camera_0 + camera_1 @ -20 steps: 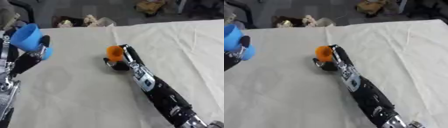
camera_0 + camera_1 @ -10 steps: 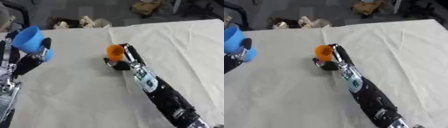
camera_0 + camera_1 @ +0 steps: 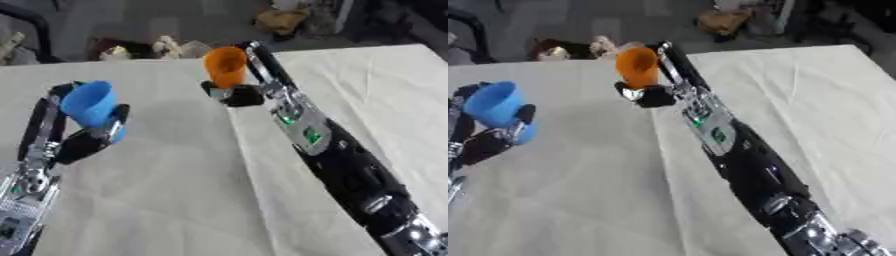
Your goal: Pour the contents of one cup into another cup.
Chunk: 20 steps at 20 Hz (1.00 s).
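Head stereo pair, looking down, same table [image 3: 166, 200] both.

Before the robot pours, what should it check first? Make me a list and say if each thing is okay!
1. Is the orange cup held? Ok: the right hand is curled round it, lifted off the table.
2. Is the blue cup held? Ok: the left hand grips it, mouth facing up.
3. Is the orange cup over the blue cup? Not ok: they are apart, with bare white tablecloth between them.
4. Is the orange cup tipped yet? Not ok: it looks roughly upright.
5. Is there something inside the orange cup? Cannot tell: its inside does not show.
6. Has anything spilled on the cloth? Ok: no spill shows.
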Motion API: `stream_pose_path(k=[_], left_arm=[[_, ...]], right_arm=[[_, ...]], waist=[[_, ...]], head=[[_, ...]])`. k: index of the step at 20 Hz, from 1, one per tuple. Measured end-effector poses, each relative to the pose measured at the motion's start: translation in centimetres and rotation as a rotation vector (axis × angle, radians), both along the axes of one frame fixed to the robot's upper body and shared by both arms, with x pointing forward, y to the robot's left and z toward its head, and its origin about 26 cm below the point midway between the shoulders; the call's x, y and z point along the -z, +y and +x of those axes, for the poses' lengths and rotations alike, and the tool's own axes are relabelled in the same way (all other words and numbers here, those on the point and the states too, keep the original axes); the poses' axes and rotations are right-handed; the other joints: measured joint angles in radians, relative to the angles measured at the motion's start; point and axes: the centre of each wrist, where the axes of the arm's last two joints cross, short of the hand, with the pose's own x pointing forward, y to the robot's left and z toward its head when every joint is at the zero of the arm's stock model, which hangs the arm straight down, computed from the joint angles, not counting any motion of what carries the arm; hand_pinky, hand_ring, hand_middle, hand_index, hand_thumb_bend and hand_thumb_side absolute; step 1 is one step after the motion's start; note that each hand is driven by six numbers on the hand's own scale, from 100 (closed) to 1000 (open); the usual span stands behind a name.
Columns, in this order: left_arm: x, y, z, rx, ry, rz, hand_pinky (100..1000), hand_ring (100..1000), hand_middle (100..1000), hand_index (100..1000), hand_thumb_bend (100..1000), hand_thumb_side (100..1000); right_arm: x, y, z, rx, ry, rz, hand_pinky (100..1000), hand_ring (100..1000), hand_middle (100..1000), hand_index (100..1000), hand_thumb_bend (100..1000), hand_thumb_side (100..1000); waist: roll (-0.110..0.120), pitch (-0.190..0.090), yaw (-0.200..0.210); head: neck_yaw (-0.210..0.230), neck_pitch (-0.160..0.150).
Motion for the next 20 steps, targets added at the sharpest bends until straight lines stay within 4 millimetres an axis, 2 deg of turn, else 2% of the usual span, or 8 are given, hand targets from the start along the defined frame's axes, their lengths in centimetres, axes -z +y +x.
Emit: stream_pose_path(k=[6, 14, 20], left_arm=[[1.1, -1.4, -0.2, 0.105, 0.028, 0.086, 563, 377, 160, 526, 100, 320], [1.7, -2.7, -0.4, 0.199, 0.04, 0.157, 565, 378, 158, 512, 100, 318], [1.8, -2.8, -0.3, 0.209, 0.041, 0.169, 565, 378, 157, 504, 100, 322]], right_arm=[[-2.4, 2.4, 0.0, -0.07, -0.056, -0.1, 709, 717, 274, 342, 100, 100], [-3.6, 5.2, -0.6, -0.128, -0.17, -0.261, 726, 727, 293, 367, 100, 100], [-4.3, 6.1, -1.3, -0.149, -0.292, -0.361, 738, 734, 307, 384, 100, 100]], waist=[[-0.013, -0.005, 0.0], [-0.022, -0.007, 0.01], [-0.026, -0.007, 0.012]], head=[[0.0, 0.004], [0.0, 0.004], [0.0, 0.004]])
